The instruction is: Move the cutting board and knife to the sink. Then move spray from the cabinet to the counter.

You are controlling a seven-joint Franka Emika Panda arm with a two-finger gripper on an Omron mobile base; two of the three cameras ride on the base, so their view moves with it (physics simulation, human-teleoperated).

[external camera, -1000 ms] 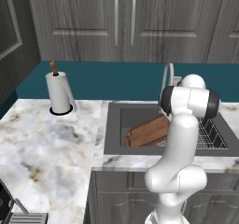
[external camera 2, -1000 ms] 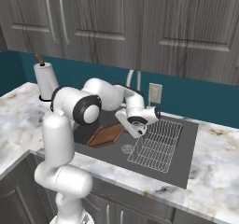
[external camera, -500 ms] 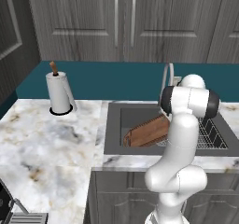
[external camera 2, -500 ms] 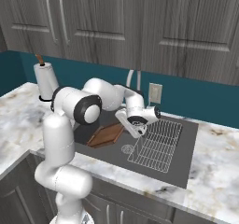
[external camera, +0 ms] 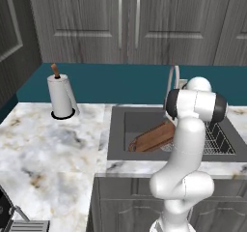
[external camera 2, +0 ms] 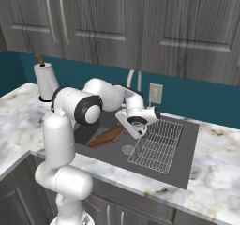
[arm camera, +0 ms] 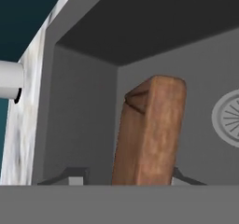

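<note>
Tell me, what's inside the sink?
Inside the sink lies the cutting board, slanted, with a wire rack and round drain beside it. The arm covers part of the basin, hiding anything behind it.

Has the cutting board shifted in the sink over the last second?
Yes. The cutting board lies a little differently in the sink than before.

There is one cutting board (external camera: 153, 137), one sink (external camera: 118, 129) with one faucet (external camera: 171, 76) and one wire rack (external camera 2: 157, 145), one paper towel roll (external camera: 60, 95), one marble counter (external camera: 46, 149), one wall outlet (external camera 2: 155, 93), and one robot arm (external camera: 185, 163).
</note>
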